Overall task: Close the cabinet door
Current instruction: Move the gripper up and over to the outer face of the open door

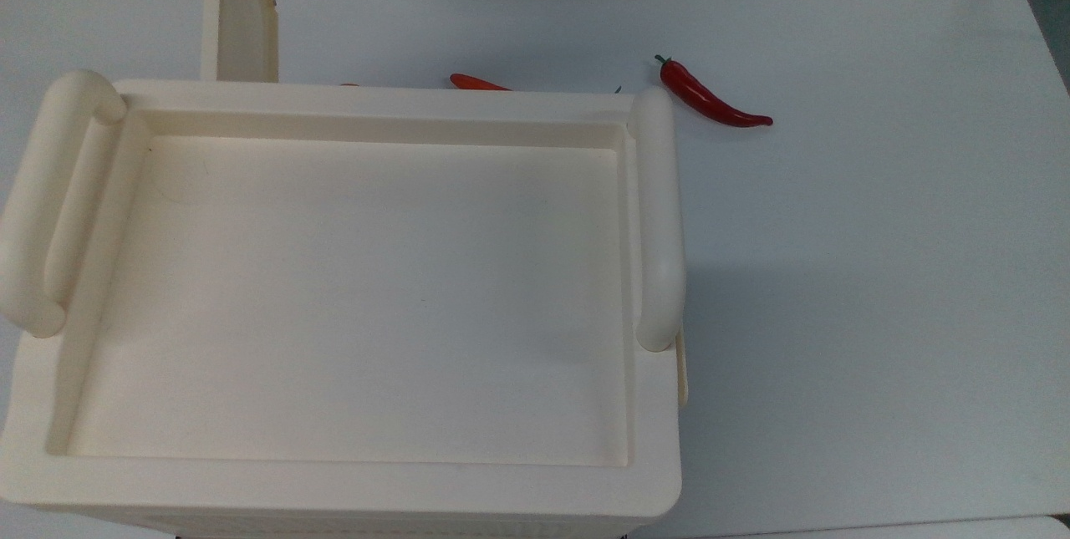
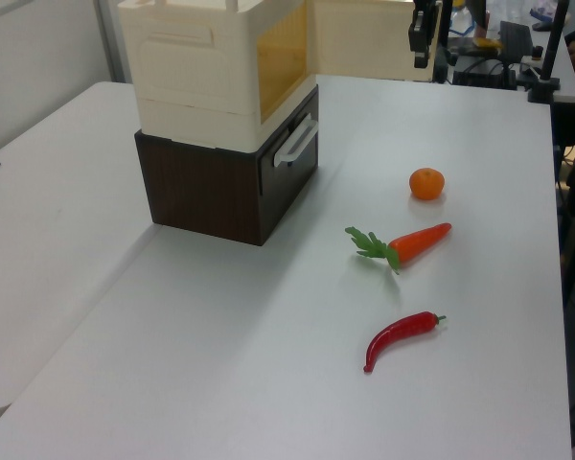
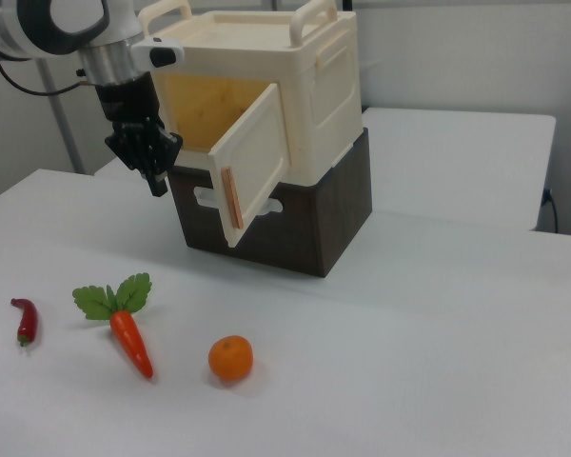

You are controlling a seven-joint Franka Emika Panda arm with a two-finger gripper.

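Now, the door stands swung well open from the front of the cabinet, hinged at the right view's right of the opening, with its free edge out over the table; in the top view the door juts out from the cabinet near the top view's left end. The gripper hangs pointing down, near the free edge on the right view's left and apart from it; its fingers are almost together. Judgement: the door is a thin, stiff, light plastic panel that should swing freely on its hinge, so you need no clamp on it. Push flat on the face turned away from the opening, close to the free edge, where leverage is best. Its smooth face may let the contact slide, and a hard shove could shift the cabinet on the dark base beneath it. Count: one door, one cabinet with two bar handles, one base, one chilli, one carrot, one orange, one gripper
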